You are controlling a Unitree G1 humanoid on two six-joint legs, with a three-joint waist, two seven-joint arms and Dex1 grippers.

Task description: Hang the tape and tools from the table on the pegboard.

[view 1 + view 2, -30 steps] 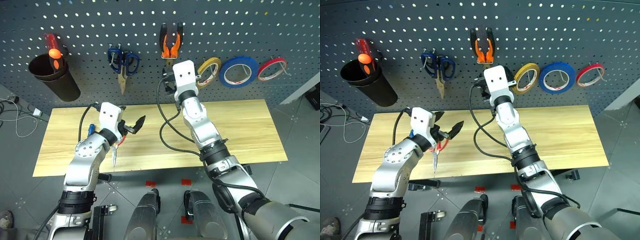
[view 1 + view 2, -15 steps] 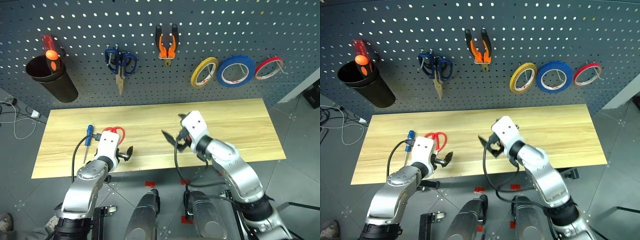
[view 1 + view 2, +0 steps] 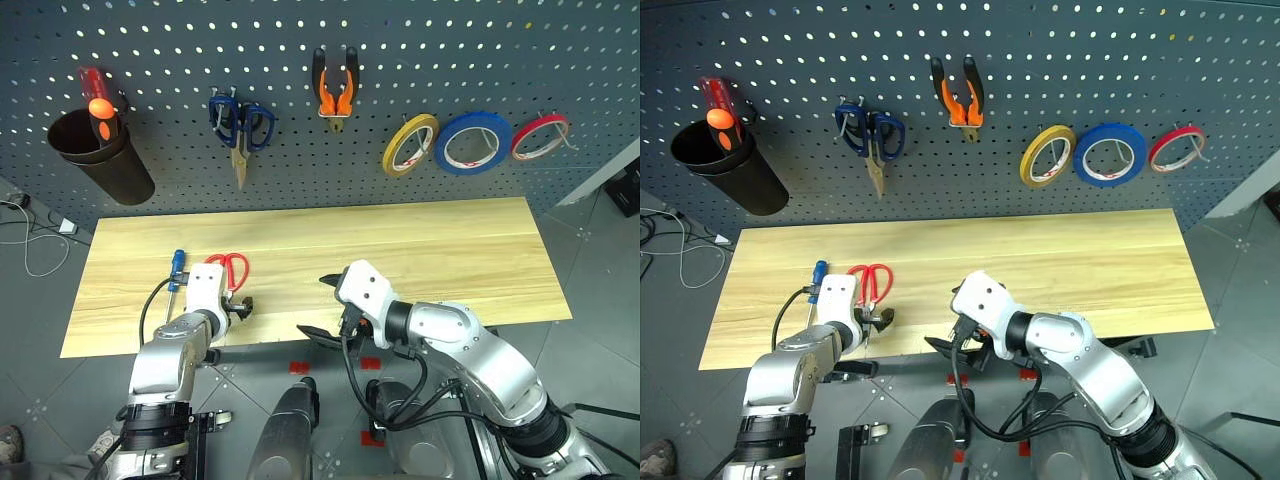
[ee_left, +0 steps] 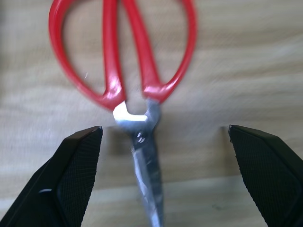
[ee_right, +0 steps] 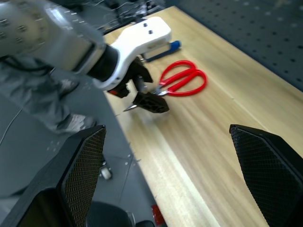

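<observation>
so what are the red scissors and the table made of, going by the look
Scissors: handle loops look like glossy red plastic, smooth with soft highlights; the blades and pivot look like bare steel, silvery and reflective. Table: pale wood, or possibly a wood-look laminate, with lengthwise grain lines and a matte finish.

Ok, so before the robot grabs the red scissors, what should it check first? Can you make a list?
1. Left gripper open: ok, its fingers stand wide apart.
2. Red scissors lined up: ok, they lie flat on the table, with the pivot between the two fingers.
3. Fingers low enough to close on the scissors: cannot tell.
4. Blue-handled screwdriver out of the way: ok, it lies apart, on the scissors' far side from the right arm.
5. Right gripper out of the way: ok, it is open, holds nothing, and sits near the table's front edge, apart from the scissors.
6. Free spot on the pegboard: ok, many holes are free; a free hook, cannot tell.
</observation>
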